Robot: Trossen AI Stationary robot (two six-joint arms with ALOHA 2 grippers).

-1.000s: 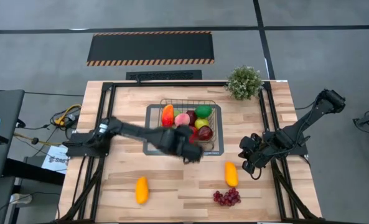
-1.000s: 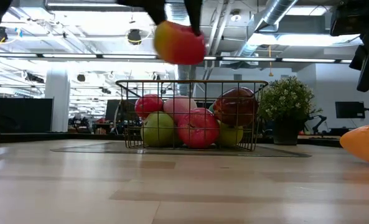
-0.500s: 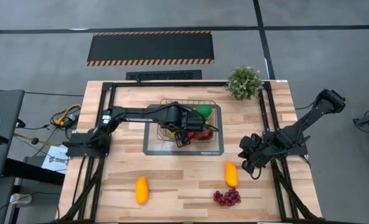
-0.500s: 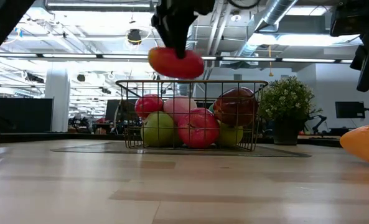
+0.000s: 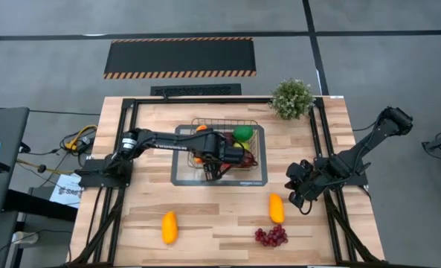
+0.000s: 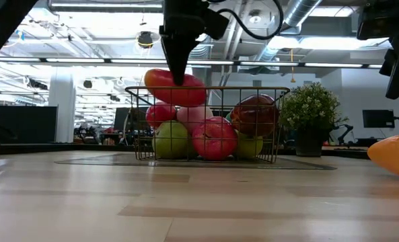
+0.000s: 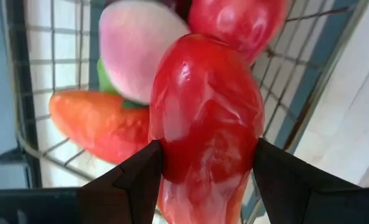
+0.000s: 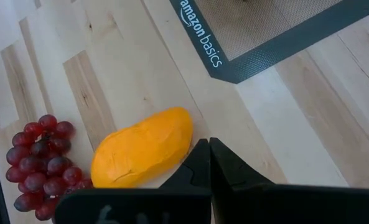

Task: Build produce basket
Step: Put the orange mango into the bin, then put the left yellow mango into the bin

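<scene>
The wire basket (image 5: 256, 132) stands on a grey dark-rimmed mat (image 5: 220, 179) and holds several pieces of produce. My left gripper (image 5: 217, 158) hangs over the basket's left part, shut on a glossy red fruit (image 6: 175, 87) at rim height. In the left wrist view a pink fruit (image 7: 134, 43), an orange-red one (image 7: 94, 127) and another red one (image 7: 237, 22) lie below it. My right gripper (image 5: 298, 192) waits shut at the table's right. Two orange fruits (image 5: 169, 227) (image 5: 277, 208) and purple grapes (image 5: 271, 236) rest on the table near its front. My left gripper pinches the red fruit's two opposite sides (image 7: 168, 155) between its two fingers (image 7: 131, 180). The fingers come from above, pointing steeply down. The fruit hangs below them at the level of the basket's top rim; whether it touches the produce underneath I cannot tell.
A bushy potted plant (image 5: 291, 98) stands at the far right corner. A black frame (image 5: 127, 134) runs along the table's sides. In the right wrist view the orange fruit (image 8: 144, 149) and the grapes (image 8: 41, 162) lie just ahead of the shut fingers.
My left gripper has carried the red fruit from above the basket's near side toward the far edge and a little left, over the basket. It has rolled about its own axis and sunk, so the fruit has come down from well above the basket to rim height.
</scene>
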